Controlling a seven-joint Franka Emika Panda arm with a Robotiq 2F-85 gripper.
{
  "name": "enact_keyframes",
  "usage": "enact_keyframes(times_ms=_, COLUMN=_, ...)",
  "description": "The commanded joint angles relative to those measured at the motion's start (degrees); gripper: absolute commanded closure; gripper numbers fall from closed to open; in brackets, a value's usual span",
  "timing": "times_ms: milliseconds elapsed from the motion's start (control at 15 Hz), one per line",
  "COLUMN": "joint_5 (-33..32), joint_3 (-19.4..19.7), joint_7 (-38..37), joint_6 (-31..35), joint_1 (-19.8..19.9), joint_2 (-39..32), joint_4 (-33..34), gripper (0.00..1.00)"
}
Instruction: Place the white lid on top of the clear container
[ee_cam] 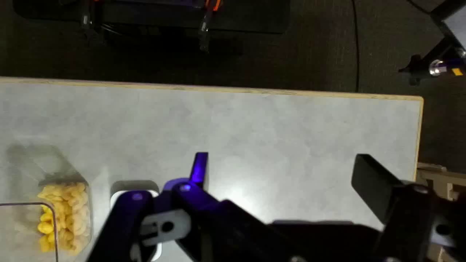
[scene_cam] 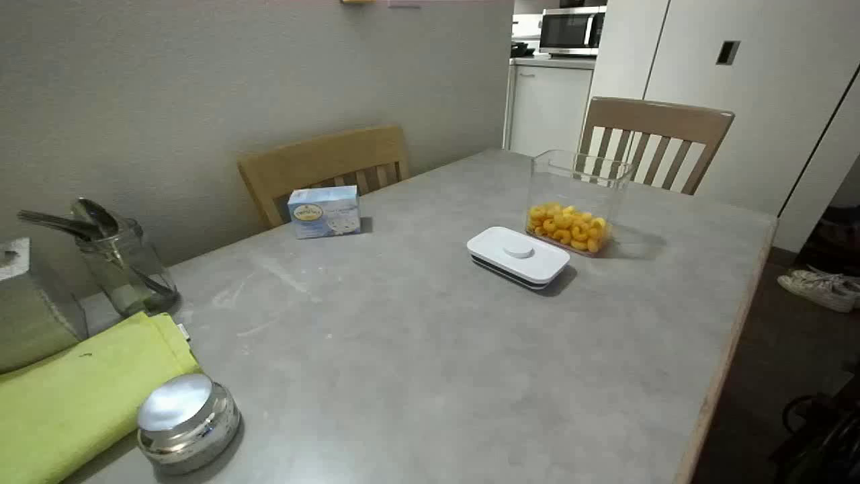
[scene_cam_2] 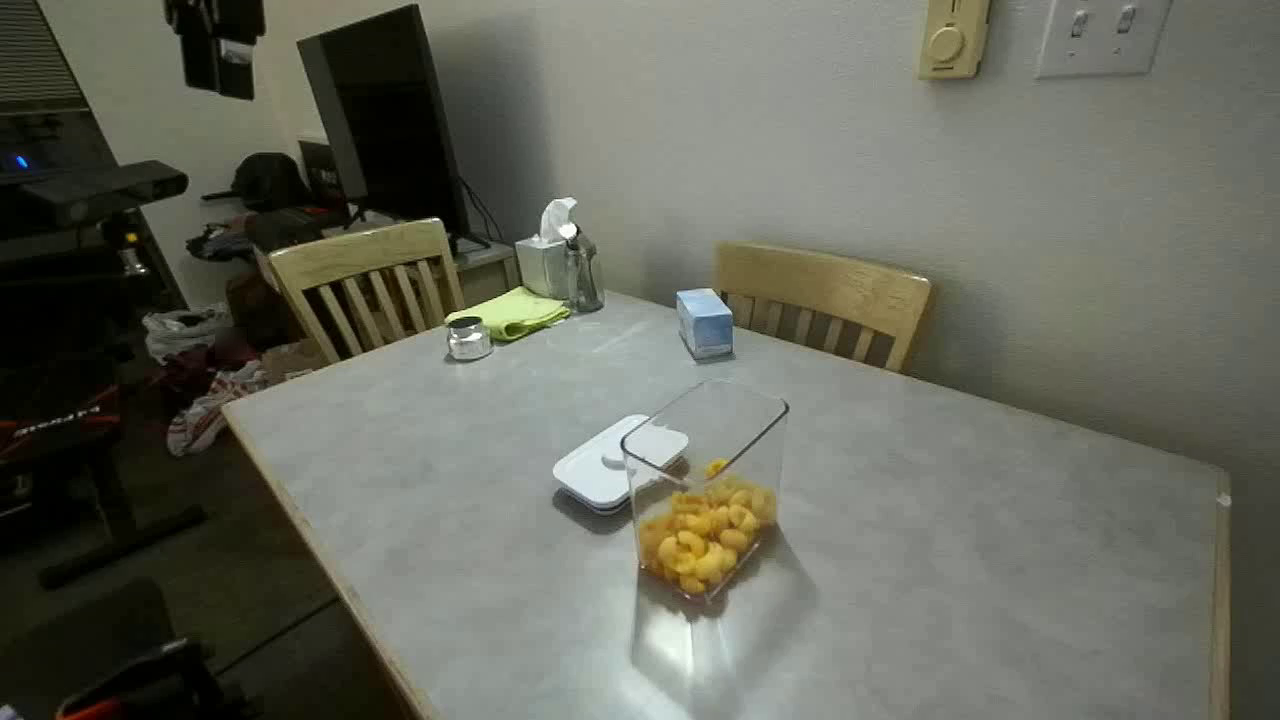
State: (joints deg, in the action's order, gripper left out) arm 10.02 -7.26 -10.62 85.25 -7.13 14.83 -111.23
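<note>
The white lid [scene_cam: 510, 254] lies flat on the table with its round knob up, beside the clear container [scene_cam: 583, 191] with a small gap. Both also show in an exterior view, the lid [scene_cam_2: 598, 472] partly behind the container [scene_cam_2: 752, 440]. The open-topped container stands upright with yellow pasta in its bottom. In the wrist view the container [ee_cam: 55, 225] is cut off at the left edge, and the lid [ee_cam: 117, 197] is mostly hidden behind a finger. My gripper [ee_cam: 282, 163] is open and empty above the table, to the right of the lid there.
A blue-and-white box [scene_cam: 326, 212] stands near the wall side. A shiny metal tin [scene_cam: 189, 423], a yellow-green cloth [scene_cam: 87, 396], a glass jar with cutlery [scene_cam: 131, 269] and a tissue box [scene_cam_2: 541, 267] are at the table's far end from the container. Chairs [scene_cam_2: 820, 305] stand around the table.
</note>
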Motion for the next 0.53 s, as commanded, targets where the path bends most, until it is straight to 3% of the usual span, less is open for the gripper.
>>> enact_keyframes(times_ms=0, joint_5=0.1, joint_3=-0.4, joint_7=0.1, joint_6=-0.1, joint_1=0.4, joint_2=0.0, joint_4=0.1, gripper=0.0)
enact_keyframes(times_ms=467, joint_5=0.8, joint_3=3.5, joint_7=-1.6, joint_6=1.9, joint_1=4.0, joint_2=-0.8, joint_4=0.8, gripper=0.0)
